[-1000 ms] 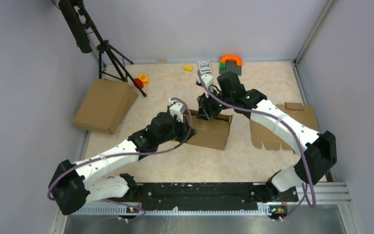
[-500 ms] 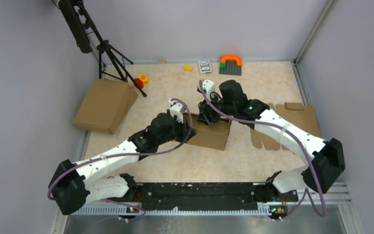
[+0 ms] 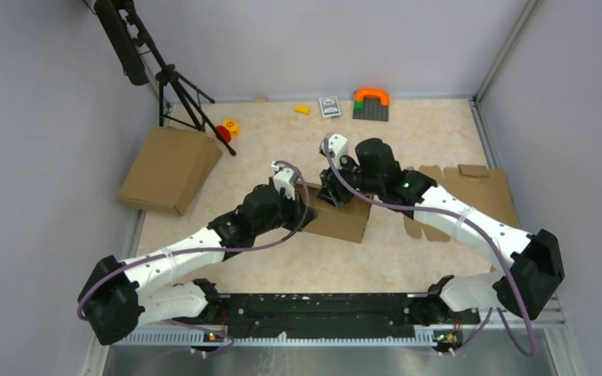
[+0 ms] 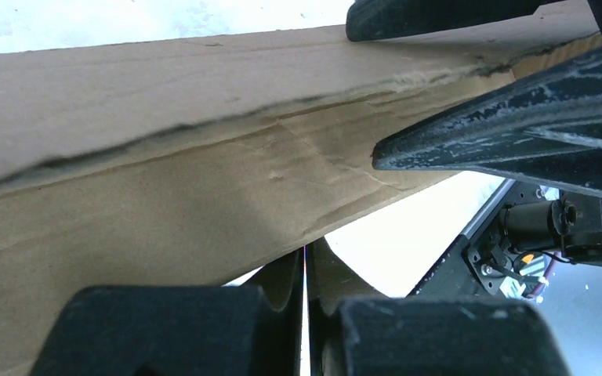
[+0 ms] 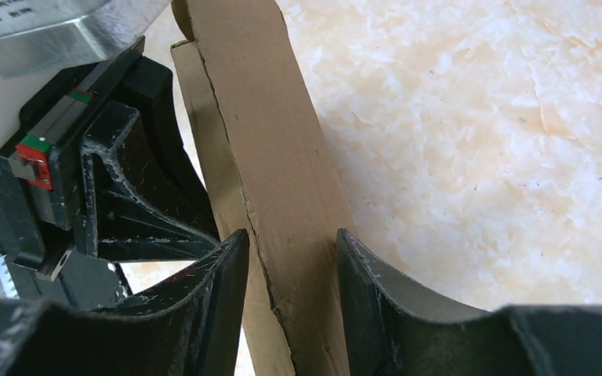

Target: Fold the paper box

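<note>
Brown flat box lies at nine o'clock beside a tripod. At the centre sits the paper box, one wall raised. The left gripper, closed, presses that wall, and the right gripper pinches it. At three o'clock, the right arm partly covers a notched cardboard blank.

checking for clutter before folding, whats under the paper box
Around the paper box only bare table shows. Whatever lies directly beneath is hidden by cardboard, the left end effector and the right end effector.
</note>
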`<state>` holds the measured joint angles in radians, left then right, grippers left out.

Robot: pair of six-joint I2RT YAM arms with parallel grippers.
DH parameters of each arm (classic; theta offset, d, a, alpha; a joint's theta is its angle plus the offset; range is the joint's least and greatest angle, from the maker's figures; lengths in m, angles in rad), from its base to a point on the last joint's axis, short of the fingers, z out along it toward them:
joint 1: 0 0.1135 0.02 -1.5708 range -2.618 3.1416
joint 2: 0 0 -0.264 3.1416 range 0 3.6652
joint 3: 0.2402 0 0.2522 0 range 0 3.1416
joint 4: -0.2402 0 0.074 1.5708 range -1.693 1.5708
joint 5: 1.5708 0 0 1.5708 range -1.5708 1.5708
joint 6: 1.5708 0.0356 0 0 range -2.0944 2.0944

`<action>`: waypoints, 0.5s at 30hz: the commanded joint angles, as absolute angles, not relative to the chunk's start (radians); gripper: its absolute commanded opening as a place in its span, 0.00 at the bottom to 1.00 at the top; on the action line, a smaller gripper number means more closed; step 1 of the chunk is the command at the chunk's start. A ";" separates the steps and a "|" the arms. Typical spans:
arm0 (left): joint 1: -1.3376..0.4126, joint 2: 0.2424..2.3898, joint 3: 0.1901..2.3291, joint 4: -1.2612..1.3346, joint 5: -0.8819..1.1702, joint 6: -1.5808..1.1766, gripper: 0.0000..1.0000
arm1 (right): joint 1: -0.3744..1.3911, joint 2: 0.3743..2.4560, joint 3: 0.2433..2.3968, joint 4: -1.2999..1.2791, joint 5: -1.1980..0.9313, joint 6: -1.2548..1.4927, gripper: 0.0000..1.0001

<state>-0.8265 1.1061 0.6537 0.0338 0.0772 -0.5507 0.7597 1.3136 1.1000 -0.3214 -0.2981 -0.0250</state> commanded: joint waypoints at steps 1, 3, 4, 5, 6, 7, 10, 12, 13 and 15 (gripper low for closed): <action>-0.831 1.109 0.640 0.132 0.028 -0.561 0.00 | 0.797 1.285 1.060 -0.338 -0.294 -0.008 0.45; -0.831 1.109 0.640 0.135 0.025 -0.563 0.00 | 0.803 1.281 1.049 -0.327 -0.291 0.019 0.45; -0.831 1.107 0.639 0.136 0.020 -0.563 0.00 | 0.803 1.280 1.046 -0.325 -0.295 0.024 0.45; -0.831 1.105 0.638 0.138 0.017 -0.563 0.00 | 0.805 1.279 1.044 -0.325 -0.296 0.026 0.45; -0.831 1.103 0.637 0.137 0.015 -0.562 0.00 | 0.808 1.277 1.042 -0.324 -0.293 0.027 0.45; -0.831 1.103 0.637 0.134 0.012 -0.561 0.00 | 0.812 1.274 1.038 -0.325 -0.287 0.028 0.45; -0.831 1.101 0.638 0.132 0.009 -0.561 0.00 | 0.818 1.257 1.008 -0.309 -0.259 0.023 0.45; -0.831 1.099 0.637 0.132 0.010 -0.561 0.00 | 0.818 1.247 0.988 -0.295 -0.238 0.019 0.46; -0.831 1.098 0.636 0.131 0.010 -0.560 0.00 | 0.818 1.244 0.982 -0.290 -0.230 0.015 0.46; -0.831 1.097 0.637 0.129 0.009 -0.560 0.00 | 0.819 1.240 0.972 -0.280 -0.217 0.009 0.46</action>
